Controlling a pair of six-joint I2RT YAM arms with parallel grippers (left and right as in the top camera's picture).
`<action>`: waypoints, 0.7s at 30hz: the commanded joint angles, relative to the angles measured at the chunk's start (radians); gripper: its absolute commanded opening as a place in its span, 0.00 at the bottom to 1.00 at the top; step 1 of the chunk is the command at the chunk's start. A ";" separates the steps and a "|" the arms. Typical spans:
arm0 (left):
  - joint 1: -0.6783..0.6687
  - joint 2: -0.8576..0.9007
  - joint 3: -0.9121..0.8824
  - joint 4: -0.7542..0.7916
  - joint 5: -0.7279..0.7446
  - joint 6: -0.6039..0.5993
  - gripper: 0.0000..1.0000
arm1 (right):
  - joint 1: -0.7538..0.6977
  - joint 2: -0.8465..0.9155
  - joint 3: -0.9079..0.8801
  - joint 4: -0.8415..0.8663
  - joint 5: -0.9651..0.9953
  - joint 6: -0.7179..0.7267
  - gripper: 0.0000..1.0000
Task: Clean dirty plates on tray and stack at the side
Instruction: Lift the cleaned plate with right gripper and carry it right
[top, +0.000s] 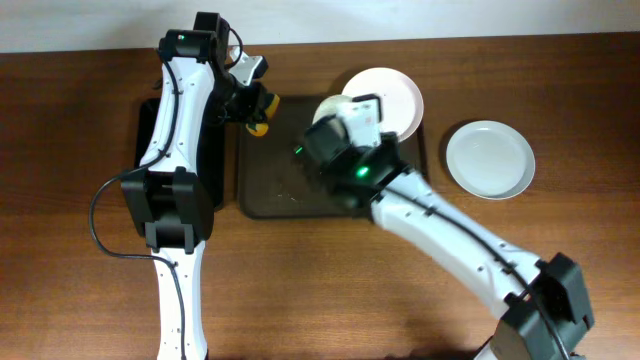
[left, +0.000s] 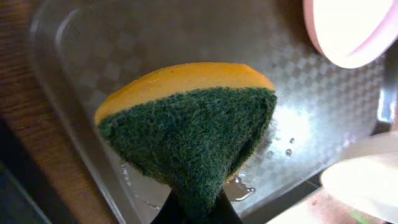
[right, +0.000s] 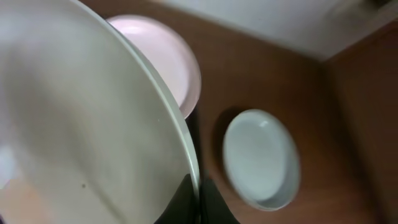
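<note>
My left gripper (top: 252, 108) is shut on a yellow sponge with a green scouring face (left: 186, 124), held over the back left corner of the dark brown tray (top: 290, 190). My right gripper (right: 196, 199) is shut on the rim of a white plate (right: 81, 137), held tilted on edge above the tray's middle (top: 335, 108). A second plate (top: 392, 92) lies at the tray's back right. A third plate (top: 490, 158) rests on the table to the right of the tray. The sponge and the held plate are a short way apart.
A glossy black tray (top: 147, 125) lies left of the brown tray, mostly under my left arm. Small crumbs and wet spots (top: 290, 190) dot the brown tray's floor. The wooden table (top: 80, 150) extends to both sides.
</note>
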 joint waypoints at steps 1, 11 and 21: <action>0.005 0.005 0.011 0.005 -0.053 -0.025 0.01 | 0.079 0.008 0.002 0.014 0.348 0.006 0.04; 0.005 0.005 0.011 0.006 -0.053 -0.025 0.01 | 0.132 0.008 0.002 0.018 0.462 0.009 0.04; 0.005 0.005 0.011 0.009 -0.053 -0.025 0.01 | 0.040 -0.002 0.002 0.017 0.029 0.062 0.04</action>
